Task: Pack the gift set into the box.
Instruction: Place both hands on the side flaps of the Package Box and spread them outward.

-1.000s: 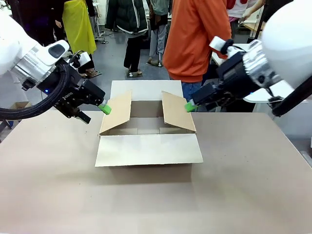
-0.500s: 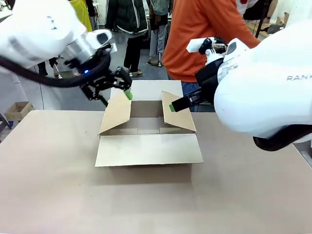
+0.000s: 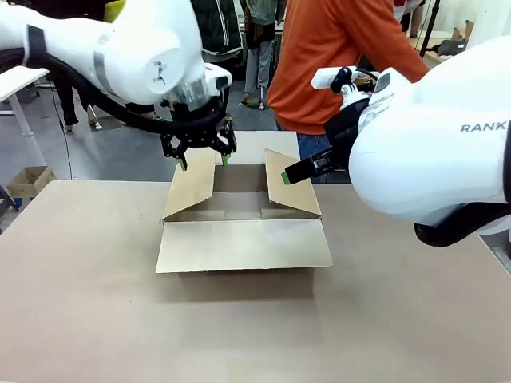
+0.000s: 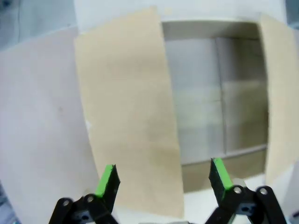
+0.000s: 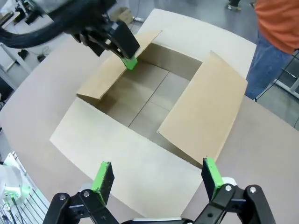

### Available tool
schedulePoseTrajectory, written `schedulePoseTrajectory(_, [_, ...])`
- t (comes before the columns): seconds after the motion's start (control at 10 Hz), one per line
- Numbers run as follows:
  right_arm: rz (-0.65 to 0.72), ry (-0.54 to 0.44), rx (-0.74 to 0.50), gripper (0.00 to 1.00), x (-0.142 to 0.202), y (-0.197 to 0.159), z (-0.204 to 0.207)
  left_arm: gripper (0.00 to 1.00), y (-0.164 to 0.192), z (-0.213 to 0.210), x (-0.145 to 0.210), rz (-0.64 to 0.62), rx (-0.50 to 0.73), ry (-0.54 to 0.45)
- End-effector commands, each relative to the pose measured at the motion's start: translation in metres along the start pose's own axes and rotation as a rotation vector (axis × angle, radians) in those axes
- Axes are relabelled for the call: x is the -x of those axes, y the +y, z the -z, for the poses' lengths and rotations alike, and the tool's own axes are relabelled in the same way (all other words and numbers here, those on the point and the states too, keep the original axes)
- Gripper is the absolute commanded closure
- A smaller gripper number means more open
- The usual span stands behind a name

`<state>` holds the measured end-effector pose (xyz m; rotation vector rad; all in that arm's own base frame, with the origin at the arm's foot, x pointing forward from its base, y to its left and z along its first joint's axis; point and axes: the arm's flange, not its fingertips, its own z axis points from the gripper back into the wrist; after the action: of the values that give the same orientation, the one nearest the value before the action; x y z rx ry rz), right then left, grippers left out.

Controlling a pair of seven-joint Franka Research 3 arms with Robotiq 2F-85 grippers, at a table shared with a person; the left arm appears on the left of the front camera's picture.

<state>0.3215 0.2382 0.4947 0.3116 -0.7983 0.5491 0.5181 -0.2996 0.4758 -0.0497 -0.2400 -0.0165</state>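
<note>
Box point(image 3: 239, 209): open, inside bare, packing not begun. Left gripper point(image 3: 204, 161): fingers wide, over left flap point(image 3: 192, 185). Right gripper point(image 5: 156, 175): fingers wide, near right flap point(image 3: 294, 191)

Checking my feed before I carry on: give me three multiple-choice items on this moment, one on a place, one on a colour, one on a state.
1. Where is the left gripper?
A. Just above the left flap of the box.
B. Deep inside it.
C. Far off to its right.

2. What colour are the gripper pads?
A. Red.
B. Green.
C. Blue.

3. What state is the right gripper in?
A. Open.
B. Shut on a flap.
C. Shut on nothing.

Answers:
1 A: the front view shows it at that raised flap's top edge.
2 B: both wrist views show bright green pads.
3 A: its fingers stand wide apart in the right wrist view, gripping nothing.
</note>
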Motion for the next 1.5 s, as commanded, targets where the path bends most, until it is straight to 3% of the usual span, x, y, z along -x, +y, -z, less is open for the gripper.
schedulePoseTrajectory(0.0, [-0.023,-0.012,-0.005,0.00,-0.003,0.000,-0.001,0.00,-0.023,0.008,-0.004,-0.064,-0.140,0.010])
schedulePoseTrajectory(0.3, [-0.023,-0.012,-0.005,0.00,-0.003,0.000,-0.001,0.00,-0.029,0.055,-0.002,-0.077,-0.297,0.020])
schedulePoseTrajectory(0.5, [-0.023,-0.012,-0.005,0.00,-0.003,0.000,-0.001,0.00,-0.026,0.064,-0.002,-0.080,-0.349,-0.003])
schedulePoseTrajectory(0.9, [-0.023,-0.012,-0.005,0.00,-0.003,0.000,-0.001,0.00,-0.020,0.050,-0.003,-0.075,-0.362,-0.020])
schedulePoseTrajectory(1.2, [-0.023,-0.012,-0.005,0.00,-0.003,0.000,-0.001,0.00,-0.004,0.029,-0.005,-0.049,-0.414,0.006])
schedulePoseTrajectory(1.4, [-0.023,-0.012,-0.005,0.00,-0.003,0.000,-0.001,0.00,0.015,0.008,-0.011,-0.081,-0.407,-0.033])
